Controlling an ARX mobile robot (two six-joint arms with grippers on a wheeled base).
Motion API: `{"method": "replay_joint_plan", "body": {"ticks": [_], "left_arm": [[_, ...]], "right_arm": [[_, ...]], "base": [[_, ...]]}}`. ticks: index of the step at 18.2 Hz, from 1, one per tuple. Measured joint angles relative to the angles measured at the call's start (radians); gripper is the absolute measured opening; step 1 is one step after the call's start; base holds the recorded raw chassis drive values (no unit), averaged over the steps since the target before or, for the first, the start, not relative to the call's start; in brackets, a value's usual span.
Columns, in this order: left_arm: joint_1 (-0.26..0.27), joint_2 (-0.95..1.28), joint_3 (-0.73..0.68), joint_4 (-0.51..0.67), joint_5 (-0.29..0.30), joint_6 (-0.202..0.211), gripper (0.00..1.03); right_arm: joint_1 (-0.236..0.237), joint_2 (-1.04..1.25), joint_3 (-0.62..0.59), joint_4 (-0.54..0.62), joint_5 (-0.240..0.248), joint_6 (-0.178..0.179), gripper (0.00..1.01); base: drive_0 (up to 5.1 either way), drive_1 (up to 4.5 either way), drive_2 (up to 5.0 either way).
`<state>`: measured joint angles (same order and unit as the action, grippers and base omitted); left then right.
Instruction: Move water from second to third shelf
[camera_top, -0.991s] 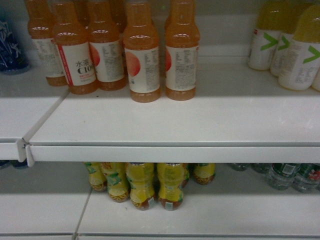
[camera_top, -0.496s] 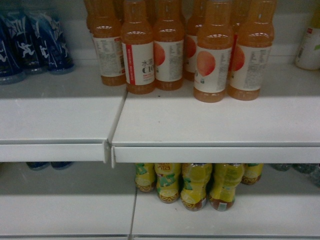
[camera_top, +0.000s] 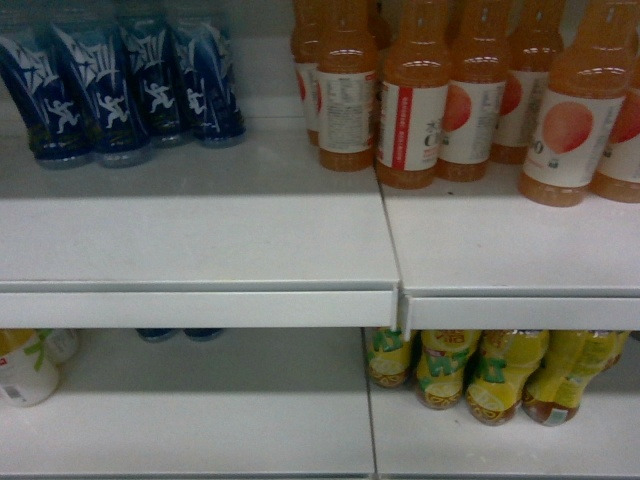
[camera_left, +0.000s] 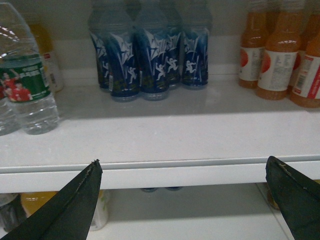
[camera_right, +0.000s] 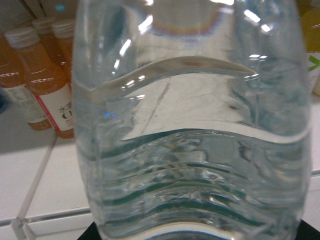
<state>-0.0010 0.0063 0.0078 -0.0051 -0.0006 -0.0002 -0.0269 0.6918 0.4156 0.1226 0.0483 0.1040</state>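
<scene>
head view swung left, orange bottles (camera_top: 410, 110) now at right, blue bottles (camera_top: 120, 90) fully in view upper left

I see a white upper shelf (camera_top: 200, 250) carrying blue bottles (camera_top: 120, 95) on the left and orange juice bottles (camera_top: 410, 100) on the right. Below, the lower shelf (camera_top: 250, 430) holds yellow bottles (camera_top: 480, 375).

The head view faces the shelf (camera_top: 200, 250) front-on, slanting slightly down, close in. The left wrist view looks level over its hand (camera_left: 182, 200) at the same shelf edge, sharing the blue bottles (camera_left: 150, 60) and orange bottles (camera_left: 275, 60). The right wrist view sits pressed close to a clear bottle (camera_right: 195, 140), orange bottles behind at its left.
</scene>
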Motion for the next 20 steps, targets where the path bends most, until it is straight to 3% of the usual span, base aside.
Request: {"method": "replay_joint_plan", "body": {"ticks": [20], "left_arm": [[0.0, 0.0, 0.0, 0.002, 0.0, 0.0, 0.98]], "right_arm": [[0.0, 0.0, 0.0, 0.001, -0.003, 0.0, 0.43]], "base": [[-4.8, 2.23, 2.2]]}}
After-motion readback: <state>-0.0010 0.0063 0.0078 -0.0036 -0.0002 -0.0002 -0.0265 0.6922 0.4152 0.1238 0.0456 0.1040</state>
